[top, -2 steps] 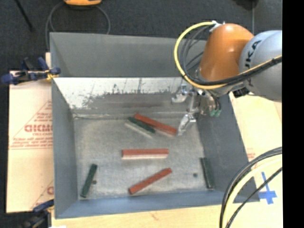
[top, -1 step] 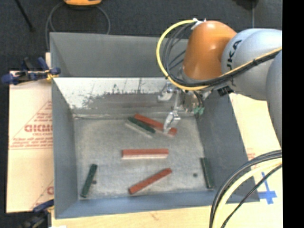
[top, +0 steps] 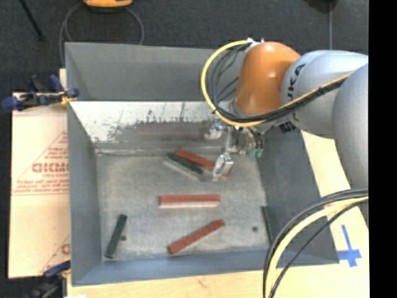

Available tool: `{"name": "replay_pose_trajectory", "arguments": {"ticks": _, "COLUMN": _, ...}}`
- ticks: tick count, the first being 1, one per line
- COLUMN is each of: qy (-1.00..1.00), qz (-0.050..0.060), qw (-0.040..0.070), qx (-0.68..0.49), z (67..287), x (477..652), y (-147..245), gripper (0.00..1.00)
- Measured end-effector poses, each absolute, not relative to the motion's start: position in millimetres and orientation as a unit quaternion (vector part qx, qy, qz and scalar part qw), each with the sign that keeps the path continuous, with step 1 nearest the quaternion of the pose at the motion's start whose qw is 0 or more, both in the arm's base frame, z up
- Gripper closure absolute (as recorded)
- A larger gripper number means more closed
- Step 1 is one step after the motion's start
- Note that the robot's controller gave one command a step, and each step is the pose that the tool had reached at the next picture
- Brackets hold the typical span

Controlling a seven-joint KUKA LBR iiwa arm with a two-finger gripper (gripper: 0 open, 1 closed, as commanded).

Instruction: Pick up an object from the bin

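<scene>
Where the bin (top: 80, 185) nears us lie a red stick (top: 195, 237) and a dark green stick (top: 115, 235); a red bar (top: 189, 200) has room mid-floor. Farther, the end effector (top: 222, 165), open or closed we cannot tell, hangs at a crossed red-and-green pair's (top: 183, 162) right end; its arm (top: 329, 92) reads KUKA.

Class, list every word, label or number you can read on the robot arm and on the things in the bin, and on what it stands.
"KA": dark letters on the arm, on its grey shell by the orange cover; the rest is unreadable.
Red sticks and green sticks in the bin: no text readable.
</scene>
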State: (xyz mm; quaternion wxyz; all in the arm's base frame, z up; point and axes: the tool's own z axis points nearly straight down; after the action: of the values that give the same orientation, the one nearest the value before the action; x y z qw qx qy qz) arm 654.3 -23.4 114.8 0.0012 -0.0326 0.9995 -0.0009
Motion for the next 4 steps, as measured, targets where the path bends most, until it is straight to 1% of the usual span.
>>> {"name": "replay_pose_trajectory", "arguments": {"ticks": 1, "qy": 0.999, "qz": -0.002, "qw": 0.000, "qx": 0.054, "z": 77, "x": 657.2, "y": 17, "gripper": 0.00}}
{"name": "replay_pose_trajectory", "arguments": {"ticks": 2, "qy": 0.999, "qz": -0.001, "qw": 0.002, "qx": 0.051, "z": 82, "x": 656.3, "y": 10, "gripper": 1.00}}
{"name": "replay_pose_trajectory", "arguments": {"ticks": 3, "qy": 0.999, "qz": -0.001, "qw": 0.002, "qx": 0.051, "z": 83, "x": 656.3, "y": 10, "gripper": 1.00}}
{"name": "replay_pose_trajectory", "arguments": {"ticks": 4, "qy": 0.999, "qz": -0.001, "qw": 0.003, "qx": 0.051, "z": 94, "x": 657.6, "y": 8, "gripper": 1.00}}
